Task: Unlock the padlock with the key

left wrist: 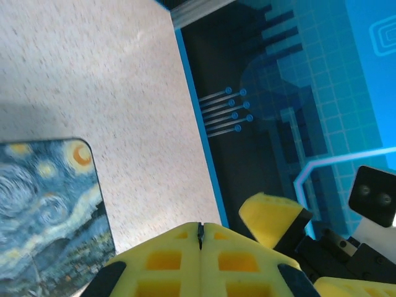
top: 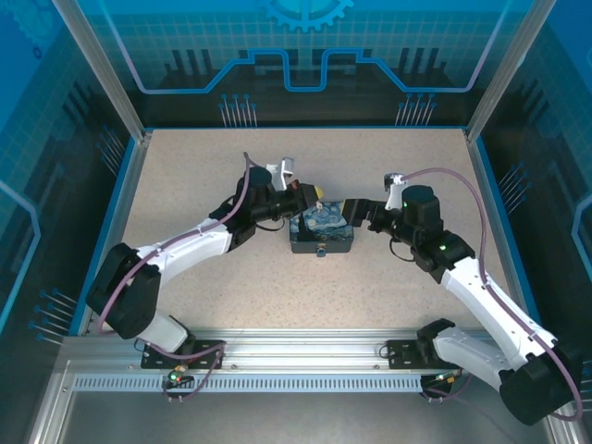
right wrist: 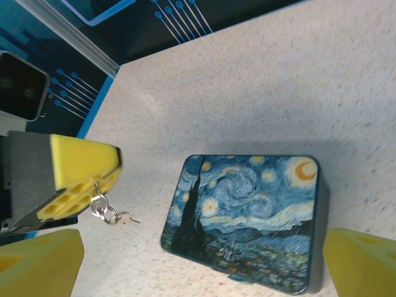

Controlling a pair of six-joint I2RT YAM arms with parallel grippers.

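A dark box (top: 321, 229) with a swirly blue-and-yellow painted lid (right wrist: 247, 213) lies mid-table. The tiny padlock (top: 321, 251) hangs on the box's near side. My left gripper (top: 313, 196) hovers at the box's far left corner, its yellow fingers (left wrist: 200, 228) shut on a thin key (left wrist: 200, 235). In the right wrist view a small key ring (right wrist: 101, 206) with a second key (right wrist: 127, 218) dangles below those fingers (right wrist: 80, 176). My right gripper (right wrist: 203, 247) stands wide open just right of the box, nothing between its pads (right wrist: 362, 263).
The speckled table (top: 213, 166) is walled by blue panels and aluminium posts (top: 129, 111). The two grippers are close together over the box's far edge. An aluminium rail (top: 305, 356) runs along the near edge by the arm bases.
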